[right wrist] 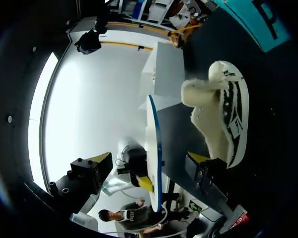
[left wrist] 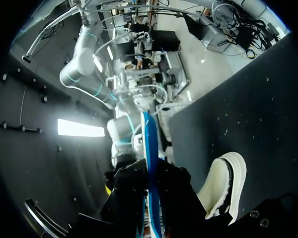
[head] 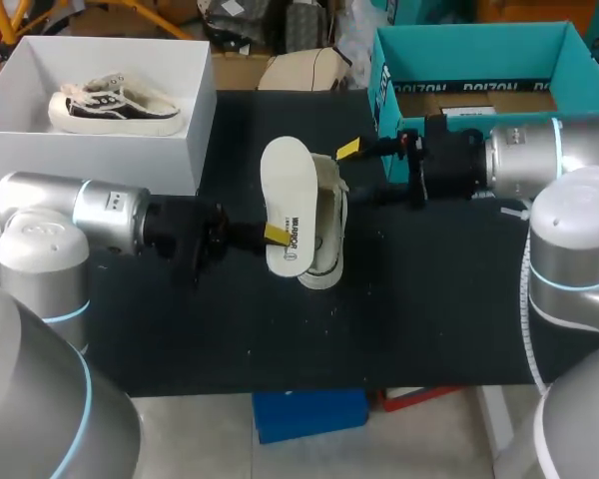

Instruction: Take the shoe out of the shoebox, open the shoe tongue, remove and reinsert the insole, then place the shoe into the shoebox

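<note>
Insole [head: 288, 190], pinched in left hand [head: 275, 235], should slide toe-first into shoe [head: 329, 228] at 3 o'clock, spread right hand [head: 357, 172] moving in to grip insole.

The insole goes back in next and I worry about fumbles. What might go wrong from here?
The left end effector pinches the insole only by one edge, so it may twist or slip when pushed in. The shoe lies unheld on the table, with the right end effector open beside it, so it might slide or tip away from the insole.
</note>
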### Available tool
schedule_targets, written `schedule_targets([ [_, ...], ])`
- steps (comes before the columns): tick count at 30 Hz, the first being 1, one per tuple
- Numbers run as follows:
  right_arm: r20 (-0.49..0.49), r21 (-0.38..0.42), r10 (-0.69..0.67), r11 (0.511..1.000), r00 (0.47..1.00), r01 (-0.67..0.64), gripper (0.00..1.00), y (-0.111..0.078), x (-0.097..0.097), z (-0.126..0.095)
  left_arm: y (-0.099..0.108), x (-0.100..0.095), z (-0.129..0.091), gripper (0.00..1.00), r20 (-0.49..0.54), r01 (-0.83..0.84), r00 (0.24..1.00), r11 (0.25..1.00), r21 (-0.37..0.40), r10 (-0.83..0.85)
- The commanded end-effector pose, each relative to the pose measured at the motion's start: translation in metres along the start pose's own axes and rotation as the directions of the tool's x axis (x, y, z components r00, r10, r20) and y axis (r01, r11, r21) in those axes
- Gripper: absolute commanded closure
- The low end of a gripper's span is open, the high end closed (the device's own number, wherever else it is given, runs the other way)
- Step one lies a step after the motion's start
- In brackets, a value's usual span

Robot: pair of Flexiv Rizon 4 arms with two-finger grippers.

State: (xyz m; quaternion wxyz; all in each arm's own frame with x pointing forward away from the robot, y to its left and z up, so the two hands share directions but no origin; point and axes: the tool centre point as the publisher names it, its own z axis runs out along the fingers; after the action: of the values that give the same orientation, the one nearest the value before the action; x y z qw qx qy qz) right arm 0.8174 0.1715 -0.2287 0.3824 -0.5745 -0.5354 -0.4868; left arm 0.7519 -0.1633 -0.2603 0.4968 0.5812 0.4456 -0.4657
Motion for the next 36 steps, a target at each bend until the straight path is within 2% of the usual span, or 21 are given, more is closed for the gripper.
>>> schedule_targets([
  [1, -0.062, 0.0, 0.001, 1.0, 0.998, -0.001, 0.08, -0.005, -0.006, 0.028, -0.001, 0.0, 0.001, 1.0, -0.003, -0.002, 1.0, 1.0, -0.001, 0.002],
  [2, -0.069, 0.004, 0.004, 1.0, 0.998, -0.004, 0.09, -0.007, -0.006, 0.032, -0.001, 0.0, 0.001, 1.0, -0.003, -0.002, 1.0, 1.0, -0.001, 0.002],
  [3, -0.069, 0.009, 0.006, 1.0, 0.998, -0.005, 0.15, -0.008, -0.007, 0.036, -0.001, 0.0, 0.001, 1.0, -0.003, -0.002, 1.0, 1.0, -0.001, 0.002],
  [5, -0.077, 0.018, 0.012, 1.0, 0.997, -0.01, 0.15, -0.012, -0.008, 0.045, -0.001, 0.0, 0.001, 1.0, -0.003, -0.002, 1.0, 1.0, -0.001, 0.002],
  [7, -0.079, 0.024, 0.013, 1.0, 0.997, -0.012, 0.22, -0.013, -0.008, 0.05, -0.001, 0.0, 0.001, 1.0, -0.003, -0.002, 1.0, 1.0, -0.001, 0.002],
  [10, -0.085, 0.028, 0.016, 1.0, 0.996, -0.014, 0.4, -0.016, -0.008, 0.058, -0.001, 0.0, 0.001, 1.0, -0.003, -0.002, 1.0, 1.0, -0.001, 0.002],
  [11, -0.086, 0.03, 0.017, 0.999, 0.996, -0.015, 0.51, -0.016, -0.008, 0.06, -0.001, 0.0, 0.001, 1.0, -0.003, -0.002, 1.0, 1.0, -0.001, 0.002],
  [22, -0.095, 0.051, 0.014, 0.999, 0.995, -0.009, 0.54, -0.014, -0.008, 0.073, -0.001, 0.0, 0.001, 1.0, -0.003, -0.002, 1.0, 1.0, -0.001, 0.002],
  [36, -0.121, 0.114, -0.004, 0.993, 0.993, 0.018, 0.63, -0.005, -0.011, 0.073, -0.001, 0.0, 0.001, 1.0, -0.003, -0.002, 1.0, 1.0, -0.001, 0.002],
])
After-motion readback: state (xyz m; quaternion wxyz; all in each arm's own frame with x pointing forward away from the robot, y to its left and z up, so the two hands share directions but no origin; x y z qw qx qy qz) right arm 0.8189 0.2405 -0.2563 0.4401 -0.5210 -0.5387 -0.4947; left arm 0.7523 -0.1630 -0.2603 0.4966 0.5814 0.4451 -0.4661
